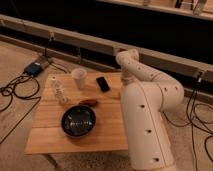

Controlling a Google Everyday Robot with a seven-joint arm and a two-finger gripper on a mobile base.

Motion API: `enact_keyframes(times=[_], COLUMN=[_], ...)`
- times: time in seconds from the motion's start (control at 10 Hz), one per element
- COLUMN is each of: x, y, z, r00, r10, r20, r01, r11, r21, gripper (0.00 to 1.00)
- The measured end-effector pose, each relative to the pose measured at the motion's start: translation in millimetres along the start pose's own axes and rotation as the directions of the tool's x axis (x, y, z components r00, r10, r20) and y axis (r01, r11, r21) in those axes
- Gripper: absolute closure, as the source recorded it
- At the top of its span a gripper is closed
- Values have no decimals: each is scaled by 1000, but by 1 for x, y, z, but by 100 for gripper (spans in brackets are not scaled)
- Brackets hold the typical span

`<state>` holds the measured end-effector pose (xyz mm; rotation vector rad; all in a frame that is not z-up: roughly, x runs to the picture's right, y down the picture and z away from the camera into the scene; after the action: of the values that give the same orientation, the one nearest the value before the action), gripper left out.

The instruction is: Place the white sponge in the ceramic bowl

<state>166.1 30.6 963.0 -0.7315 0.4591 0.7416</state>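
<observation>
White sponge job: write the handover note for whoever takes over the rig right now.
The gripper is low over the far right edge of the table, largely hidden by the arm.
The white sponge is not visible; it may be behind the arm.
The ceramic bowl sits front centre with no sponge in it.
Done: nothing confirmed.
Left: locate the sponge and place it in the bowl.

Light wooden slatted table (47,134) at centre. Speckled concrete floor (15,150) around it. Black cables (11,92) on floor at 9 o'clock, more at 3 o'clock. Long grey ledge (75,42) runs from 10 to 3 o'clock. Dark wall (85,17) above, toward 12. Dim warm light. Over table's 2 o'clock edge: gripper (125,80).
</observation>
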Motion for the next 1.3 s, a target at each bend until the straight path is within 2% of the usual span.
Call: enact_keyframes(times=[0.6,1.0,1.1,1.3], x=[0,-6,-8,-9], y=[-3,-8,-10,-12], z=[15,22,25,29], r00=[999,998,997,996], r10=[-24,-39,-44,-36], r20=[-44,-59,-67,-79], r01=[25,42,49,44], r11=[999,997,996,995], r21=[24,58,73,90], gripper=[35,35,39,58])
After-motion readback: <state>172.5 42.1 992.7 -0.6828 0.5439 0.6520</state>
